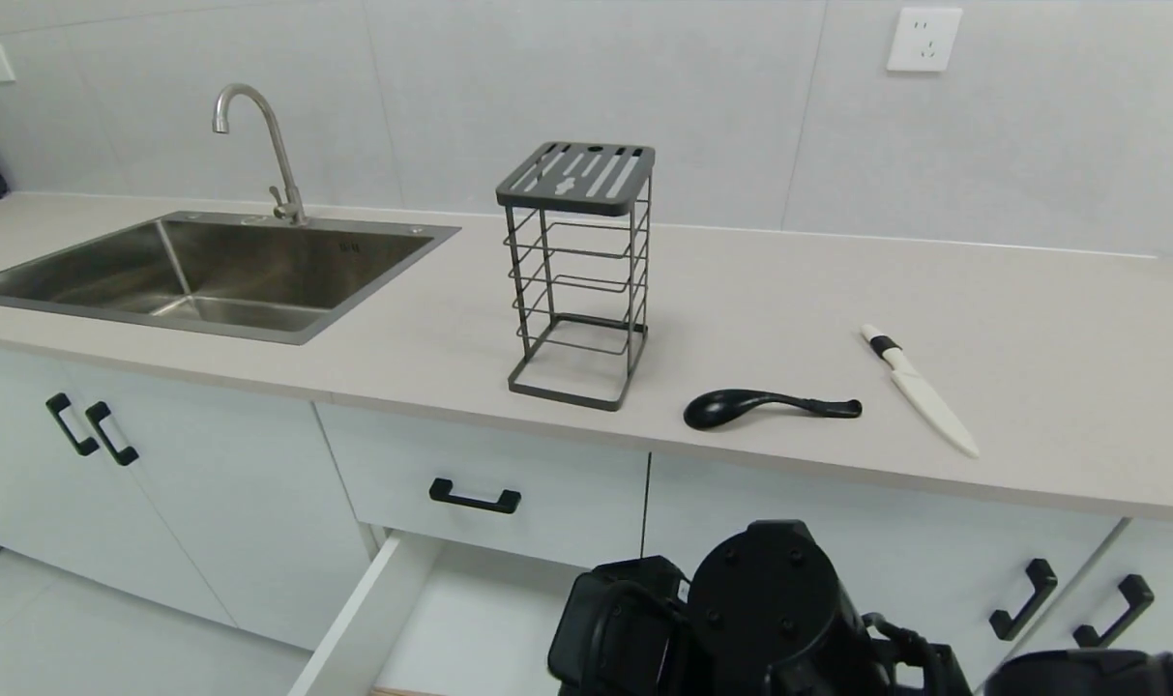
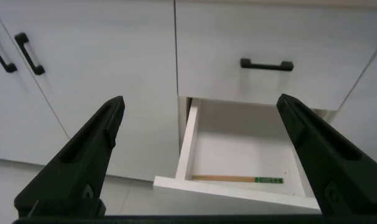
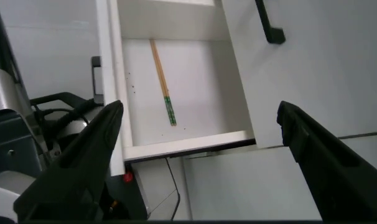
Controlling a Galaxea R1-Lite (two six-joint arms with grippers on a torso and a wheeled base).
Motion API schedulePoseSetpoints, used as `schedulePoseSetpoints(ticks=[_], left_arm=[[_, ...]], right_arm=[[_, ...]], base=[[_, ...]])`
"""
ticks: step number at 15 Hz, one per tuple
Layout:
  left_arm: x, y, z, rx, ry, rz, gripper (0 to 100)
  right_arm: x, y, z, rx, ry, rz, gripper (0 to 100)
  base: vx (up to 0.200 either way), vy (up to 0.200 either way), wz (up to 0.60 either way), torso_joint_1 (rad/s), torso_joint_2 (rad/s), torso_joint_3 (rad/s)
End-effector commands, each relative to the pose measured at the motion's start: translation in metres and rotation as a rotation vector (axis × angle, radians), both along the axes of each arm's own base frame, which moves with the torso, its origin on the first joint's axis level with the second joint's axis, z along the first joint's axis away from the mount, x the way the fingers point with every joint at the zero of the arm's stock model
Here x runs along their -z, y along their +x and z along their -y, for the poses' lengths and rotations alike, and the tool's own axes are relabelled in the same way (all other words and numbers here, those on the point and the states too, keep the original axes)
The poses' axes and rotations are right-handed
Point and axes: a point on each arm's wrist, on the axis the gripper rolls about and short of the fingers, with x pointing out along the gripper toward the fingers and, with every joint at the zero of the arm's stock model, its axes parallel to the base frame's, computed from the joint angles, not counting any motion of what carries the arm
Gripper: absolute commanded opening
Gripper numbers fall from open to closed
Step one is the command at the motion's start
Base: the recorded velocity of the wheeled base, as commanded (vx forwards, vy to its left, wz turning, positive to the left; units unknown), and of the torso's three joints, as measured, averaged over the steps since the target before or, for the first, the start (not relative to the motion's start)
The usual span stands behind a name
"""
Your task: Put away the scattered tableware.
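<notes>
With our left gripper (image 2: 200, 102) and right gripper (image 3: 200, 109) both spread empty before the open drawer (image 2: 185, 143) holding chopsticks (image 3: 162, 81), we judge the next move is reaching up for the black spoon (image 1: 770, 406) near the front edge of the counter (image 1: 789, 290), the knife (image 1: 920, 391) lying near it toward the right end.

The left gripper (image 2: 201, 106) has its jaws spread wide, with both black fingers (image 2: 83, 162) straight and level with each other. The right gripper (image 3: 200, 109) is spread just as wide. In the head view, black arm links (image 1: 770, 609) sit low at 6 o'clock, and a further link (image 1: 1089, 672) sits at 5 o'clock.
</notes>
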Motion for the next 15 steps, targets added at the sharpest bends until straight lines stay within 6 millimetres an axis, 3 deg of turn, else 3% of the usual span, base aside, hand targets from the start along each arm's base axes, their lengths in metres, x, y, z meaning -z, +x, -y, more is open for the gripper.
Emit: schedulePoseSetpoints(ticks=[1, 9, 15], left_arm=[[0.000, 0.000, 0.000, 0.000, 0.001, -0.001, 100], [0.000, 0.000, 0.000, -0.001, 0.001, -0.001, 100], [0.000, 0.000, 0.000, 0.000, -0.001, -0.002, 100]], right_arm=[[0.001, 0.000, 0.000, 0.000, -0.003, -0.002, 100], [0.003, 0.001, 0.001, 0.004, -0.009, -0.005, 100], [0.017, 0.001, 0.012, 0.041, -0.047, -0.064, 100]], base=[[0.000, 0.000, 0.00, 0.105, -0.50, -0.222], [0.000, 0.000, 0.00, 0.333, -0.50, -0.237], [0.000, 0.000, 0.00, 0.285, -0.54, -0.259]])
